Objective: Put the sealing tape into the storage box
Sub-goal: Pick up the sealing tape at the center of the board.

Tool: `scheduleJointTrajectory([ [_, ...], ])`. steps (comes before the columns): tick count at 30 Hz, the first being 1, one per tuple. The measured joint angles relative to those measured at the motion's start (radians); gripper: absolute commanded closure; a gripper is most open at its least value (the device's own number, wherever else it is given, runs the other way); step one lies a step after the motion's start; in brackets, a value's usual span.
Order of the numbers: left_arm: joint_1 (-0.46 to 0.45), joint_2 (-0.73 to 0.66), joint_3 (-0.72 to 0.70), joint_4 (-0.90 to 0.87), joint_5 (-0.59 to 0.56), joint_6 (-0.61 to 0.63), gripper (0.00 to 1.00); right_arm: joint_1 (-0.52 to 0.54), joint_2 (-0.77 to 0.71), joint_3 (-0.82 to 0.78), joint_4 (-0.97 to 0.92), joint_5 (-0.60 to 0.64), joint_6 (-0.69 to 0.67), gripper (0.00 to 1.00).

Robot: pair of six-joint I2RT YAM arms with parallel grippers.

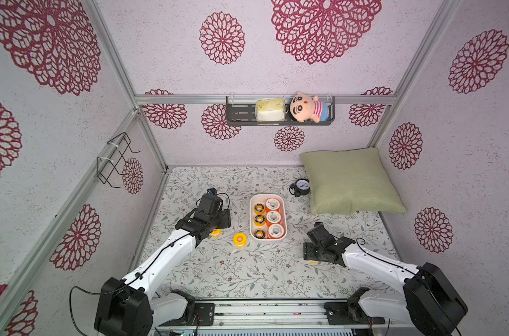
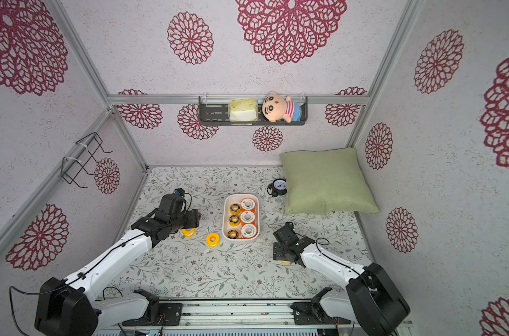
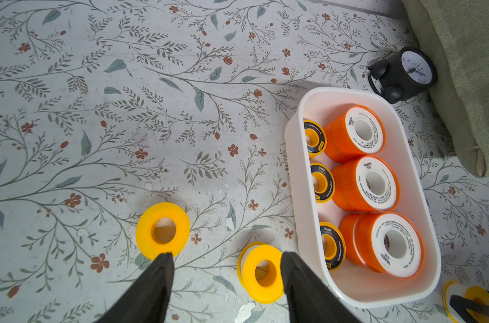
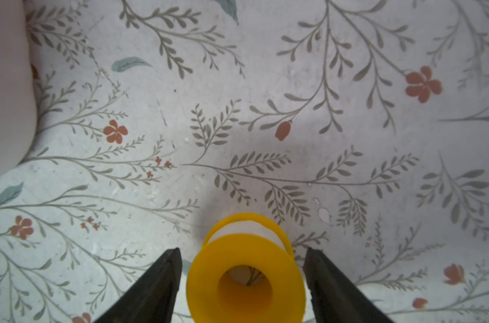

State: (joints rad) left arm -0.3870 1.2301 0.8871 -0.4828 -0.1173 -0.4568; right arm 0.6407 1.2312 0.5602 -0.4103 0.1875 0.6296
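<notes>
Three yellow-flanged spools of sealing tape (image 1: 239, 239) lie loose on the floral surface (image 1: 218, 276), and more fill the white storage box (image 1: 251, 218). The right hand (image 4: 242, 250) is spread and straddles one spool (image 4: 246, 251) without touching it. The left hand (image 3: 226, 253) is spread and empty above the two spools beside the box. The spools look light, rigid and smooth, probably best pinched across their round flanges. The orange-rimmed spools (image 3: 346, 190) have white faces that read "VASEN"; the finer print is illegible.
</notes>
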Motion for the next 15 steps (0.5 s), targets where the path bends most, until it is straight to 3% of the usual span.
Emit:
scheduleJointTrajectory([
  [8, 0.000, 0.002, 0.000, 0.002, 0.002, 0.000, 0.32, 0.003, 0.018, 0.000, 0.009, -0.005, 0.000, 0.30],
  [15, 0.000, 0.007, 0.000, 0.010, 0.004, -0.003, 0.32, 0.006, 0.026, 0.000, 0.009, -0.006, 0.002, 0.40],
])
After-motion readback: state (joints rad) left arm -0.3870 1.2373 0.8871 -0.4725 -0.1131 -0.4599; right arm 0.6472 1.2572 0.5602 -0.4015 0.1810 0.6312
